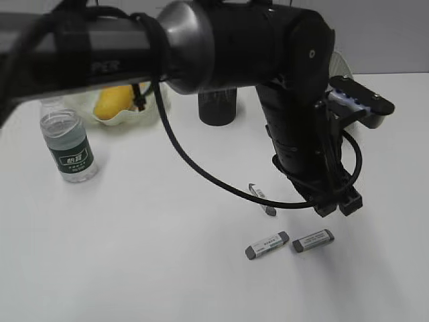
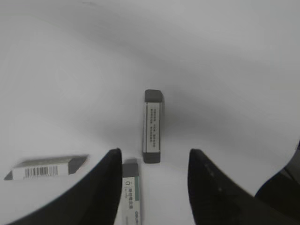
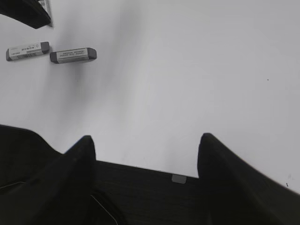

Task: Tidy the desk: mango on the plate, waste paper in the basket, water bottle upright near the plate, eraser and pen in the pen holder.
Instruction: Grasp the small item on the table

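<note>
My left gripper (image 2: pixel 152 187) hangs open over the desk (image 2: pixel 234 70) – nothing in it. One eraser (image 2: pixel 153 126) lies just ahead, btw my two fingers. A 2nd eraser (image 2: pixel 130 192) sits right by my left finger (image 2: pixel 101 192); a 3rd one (image 2: pixel 44 168) is off to the left. My right gripper (image 3: pixel 145 154) is open too, empty – erasers far ahead-left. Mango (image 1: pixel 114 100) on plate (image 1: pixel 120 121), water bottle (image 1: pixel 67 144) upright nearby.
</note>
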### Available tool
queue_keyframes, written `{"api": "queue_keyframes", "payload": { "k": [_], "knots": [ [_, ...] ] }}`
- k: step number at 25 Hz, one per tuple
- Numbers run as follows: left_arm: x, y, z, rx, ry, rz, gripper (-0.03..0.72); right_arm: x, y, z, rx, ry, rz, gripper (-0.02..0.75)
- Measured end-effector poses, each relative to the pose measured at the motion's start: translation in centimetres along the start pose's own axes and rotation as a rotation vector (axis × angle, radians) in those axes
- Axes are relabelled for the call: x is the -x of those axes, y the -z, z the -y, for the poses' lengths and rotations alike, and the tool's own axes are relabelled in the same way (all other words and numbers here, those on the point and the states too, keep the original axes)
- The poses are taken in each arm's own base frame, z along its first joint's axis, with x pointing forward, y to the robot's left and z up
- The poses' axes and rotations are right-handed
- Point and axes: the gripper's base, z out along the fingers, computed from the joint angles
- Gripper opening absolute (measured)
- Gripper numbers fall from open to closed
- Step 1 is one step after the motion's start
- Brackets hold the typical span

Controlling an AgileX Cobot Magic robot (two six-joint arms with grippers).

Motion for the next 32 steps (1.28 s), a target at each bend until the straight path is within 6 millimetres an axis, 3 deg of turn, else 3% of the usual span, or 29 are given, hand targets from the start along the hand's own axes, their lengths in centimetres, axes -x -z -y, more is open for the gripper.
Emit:
{"api": "queue_keyframes", "payload": {
  "k": [13, 17, 22, 26, 32],
  "knots": [
    [0.2, -4.4, -0.1, -0.049, -0.037, -0.069, 0.356, 0.0, 0.0, 0.0, 0.000, -0.002, 0.000, 0.477],
    [-0.3, -6.1, -0.3, -0.054, -0.035, -0.099, 0.405, 0.0, 0.0, 0.0, 0.000, -0.002, 0.000, 0.476],
    [0.0, -6.9, -0.4, -0.040, -0.032, -0.053, 0.470, 0.0, 0.0, 0.0, 0.000, -0.002, 0.000, 0.476],
    [0.2, -7.0, -0.5, -0.035, -0.032, -0.034, 0.476, 0.0, 0.0, 0.0, 0.000, -0.003, 0.000, 0.476],
    [-0.4, -8.9, -0.7, -0.038, -0.026, -0.061, 0.477, 0.0, 0.0, 0.0, 0.000, -0.003, 0.000, 0.475]
  ]
}}
